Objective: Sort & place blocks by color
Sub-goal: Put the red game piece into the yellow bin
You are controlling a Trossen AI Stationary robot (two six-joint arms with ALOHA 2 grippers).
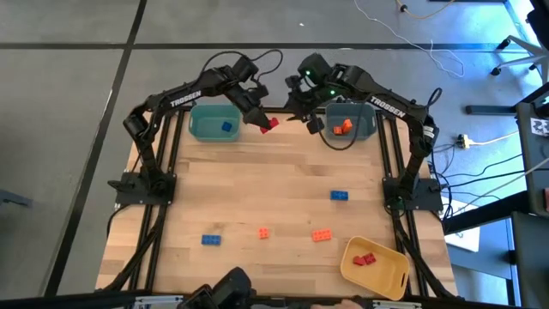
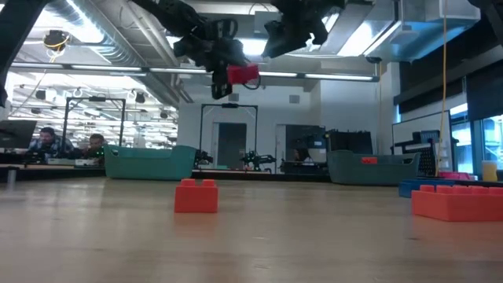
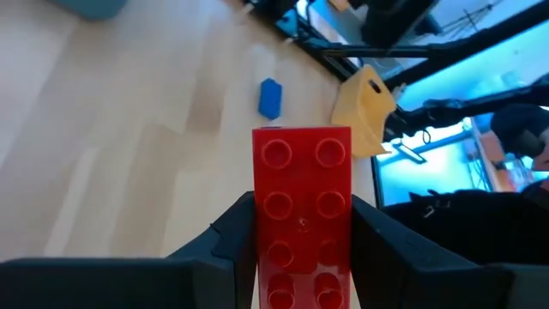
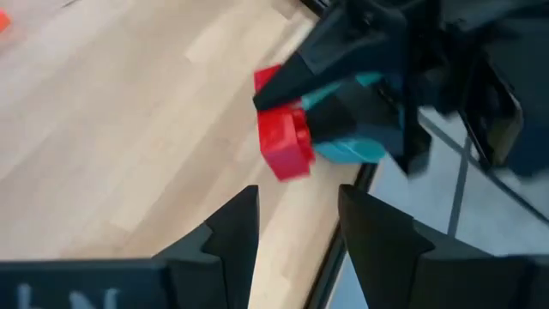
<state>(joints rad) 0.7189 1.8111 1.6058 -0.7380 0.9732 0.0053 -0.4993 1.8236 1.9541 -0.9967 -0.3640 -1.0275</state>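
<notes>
My left gripper [image 1: 262,120] is shut on a red oblong block [image 1: 269,124], held in the air between the teal bin [image 1: 199,129] and the grey-blue bin [image 1: 364,130] at the table's far side. The left wrist view shows the block [image 3: 302,172] studs toward the wrist between my fingers. My right gripper [image 4: 296,223] hangs open just to the right of it, with nothing between its fingers; the block [image 4: 283,142] lies ahead of them. One blue block [image 1: 226,127] rests in the teal bin, and orange blocks [image 1: 341,126] in the grey-blue one. My left gripper pinches the red block's two long sides [image 3: 257,232] between its two fingers [image 3: 232,236], near the middle of its length. The block lies across the fingers, which slant downward. Its ends stick out on either side of the fingers, and the block [image 2: 242,73] hangs clear of the table.
Loose on the wood lie a blue block [image 1: 339,195] at mid right, and a blue block [image 1: 211,239] and two orange ones [image 1: 263,233] [image 1: 322,234] nearer the front. A yellow bin [image 1: 390,275] holding red blocks [image 1: 364,258] stands at the front right.
</notes>
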